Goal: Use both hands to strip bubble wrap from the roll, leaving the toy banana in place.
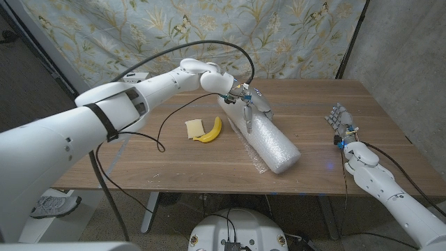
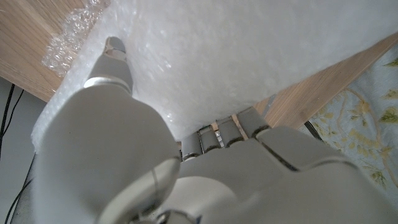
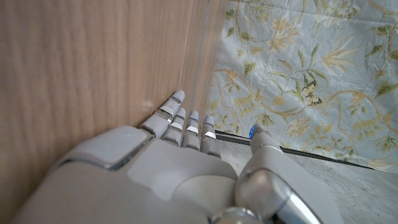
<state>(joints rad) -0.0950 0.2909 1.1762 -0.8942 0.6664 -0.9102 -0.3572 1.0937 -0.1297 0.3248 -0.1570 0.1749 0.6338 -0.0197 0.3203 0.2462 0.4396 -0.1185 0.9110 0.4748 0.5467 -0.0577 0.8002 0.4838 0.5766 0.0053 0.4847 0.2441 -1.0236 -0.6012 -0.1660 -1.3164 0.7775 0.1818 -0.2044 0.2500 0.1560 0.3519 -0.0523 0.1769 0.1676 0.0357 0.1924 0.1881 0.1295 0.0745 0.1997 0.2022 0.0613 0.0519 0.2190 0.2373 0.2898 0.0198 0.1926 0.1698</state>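
A wooden worktop [image 1: 174, 157] carries a roll of bubble wrap [image 1: 268, 143] lying at centre. The left robot hand [image 1: 245, 100] grips the roll's 11 o'clock end. A toy banana [image 1: 209, 132] lies at its 9 o'clock. The right robot hand [image 1: 341, 124] stands empty, fingers apart, at 3 o'clock.

White bubble wrap roll [image 1: 268, 139] lying diagonal mid-table — yellow toy banana [image 1: 210, 131] beside.

wooden table [image 1: 174, 157] before a pale floral curtain [image 1: 174, 31].
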